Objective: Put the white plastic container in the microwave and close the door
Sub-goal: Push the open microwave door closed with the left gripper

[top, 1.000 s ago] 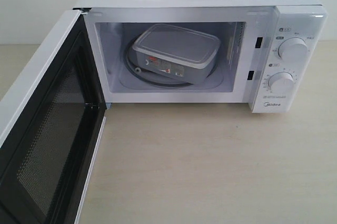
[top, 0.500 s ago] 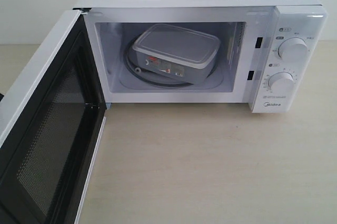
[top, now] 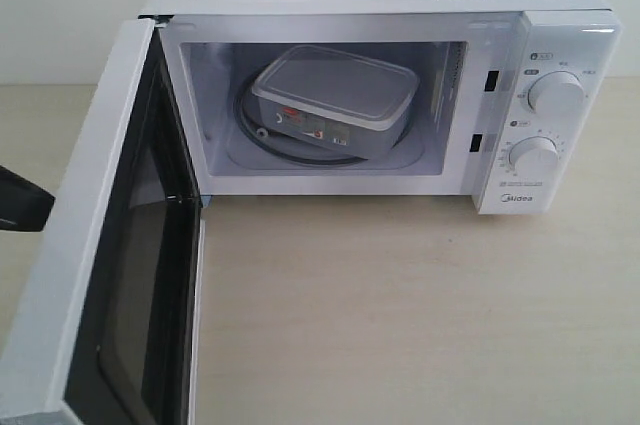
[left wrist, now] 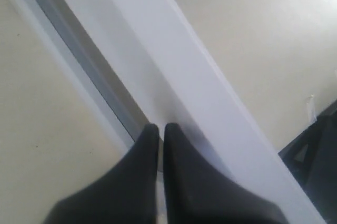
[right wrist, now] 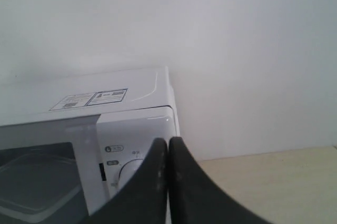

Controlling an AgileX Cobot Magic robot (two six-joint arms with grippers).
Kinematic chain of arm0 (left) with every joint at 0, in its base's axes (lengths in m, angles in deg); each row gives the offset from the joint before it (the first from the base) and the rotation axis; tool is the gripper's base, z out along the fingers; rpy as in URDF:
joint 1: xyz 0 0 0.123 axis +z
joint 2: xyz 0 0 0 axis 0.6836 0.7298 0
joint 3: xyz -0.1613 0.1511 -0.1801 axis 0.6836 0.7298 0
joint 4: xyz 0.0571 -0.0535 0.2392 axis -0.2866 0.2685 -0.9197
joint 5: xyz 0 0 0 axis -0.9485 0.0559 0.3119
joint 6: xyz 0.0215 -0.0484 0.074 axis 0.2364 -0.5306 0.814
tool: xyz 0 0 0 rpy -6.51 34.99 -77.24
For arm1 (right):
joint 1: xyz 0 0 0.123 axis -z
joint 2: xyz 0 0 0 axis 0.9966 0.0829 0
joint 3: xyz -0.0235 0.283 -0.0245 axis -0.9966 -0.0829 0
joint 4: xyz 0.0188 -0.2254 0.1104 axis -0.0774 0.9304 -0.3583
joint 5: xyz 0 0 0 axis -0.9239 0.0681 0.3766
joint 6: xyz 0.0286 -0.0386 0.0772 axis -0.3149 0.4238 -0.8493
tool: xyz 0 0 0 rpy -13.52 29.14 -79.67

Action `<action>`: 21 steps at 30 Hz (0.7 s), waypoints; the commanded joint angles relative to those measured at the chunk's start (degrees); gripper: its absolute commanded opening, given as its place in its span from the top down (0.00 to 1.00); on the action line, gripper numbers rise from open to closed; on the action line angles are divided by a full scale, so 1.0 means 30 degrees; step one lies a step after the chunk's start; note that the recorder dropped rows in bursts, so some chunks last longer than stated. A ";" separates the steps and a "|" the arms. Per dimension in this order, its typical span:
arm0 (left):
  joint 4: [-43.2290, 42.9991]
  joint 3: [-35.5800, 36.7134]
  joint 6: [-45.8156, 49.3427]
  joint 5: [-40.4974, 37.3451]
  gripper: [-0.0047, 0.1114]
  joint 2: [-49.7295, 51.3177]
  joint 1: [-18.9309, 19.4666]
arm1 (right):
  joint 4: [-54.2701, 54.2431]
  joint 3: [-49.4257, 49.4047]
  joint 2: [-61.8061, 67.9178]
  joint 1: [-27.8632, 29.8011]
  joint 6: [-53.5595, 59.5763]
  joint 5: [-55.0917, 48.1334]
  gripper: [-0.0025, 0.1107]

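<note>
The white plastic container (top: pixel 333 102) rests on the glass turntable inside the white microwave (top: pixel 400 5). Its red-and-white label faces outward. The door (top: pixel 120 245) stands partly swung in, hinged at the left. My left gripper (top: pixel 20 200) shows as a dark tip at the left edge, behind the door's outer face. In the left wrist view my left gripper (left wrist: pixel 161 127) is shut, its tips against the white door (left wrist: pixel 174 71). My right gripper (right wrist: pixel 168 142) is shut and empty, off the microwave's (right wrist: pixel 131 108) knob side; it is out of the exterior view.
A beige tabletop (top: pixel 400 315) stretches in front of the microwave. Two round knobs (top: pixel 556 95) sit on the right panel. A pale wall (right wrist: pixel 210 34) stands behind.
The door has swung inward toward the cavity, its mesh window now seen more edge-on. The left gripper's dark tip has come into view at the left edge.
</note>
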 commanded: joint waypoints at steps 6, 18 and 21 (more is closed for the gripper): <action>0.0282 -0.0067 -0.0823 0.2919 0.92 0.1535 -0.2933 | 0.1364 -0.0032 -0.0113 -0.0037 -0.0225 -0.2359 0.98; 0.0411 -0.0103 -0.0823 0.7341 0.92 0.4898 -0.5777 | 0.3746 -0.0032 -0.0113 -0.0037 -0.1179 -0.3249 0.98; 0.0375 -0.0429 -0.0789 0.7866 0.92 0.5480 -0.6219 | 0.6134 -0.0032 -0.0113 -0.0037 -0.3178 -0.3649 0.98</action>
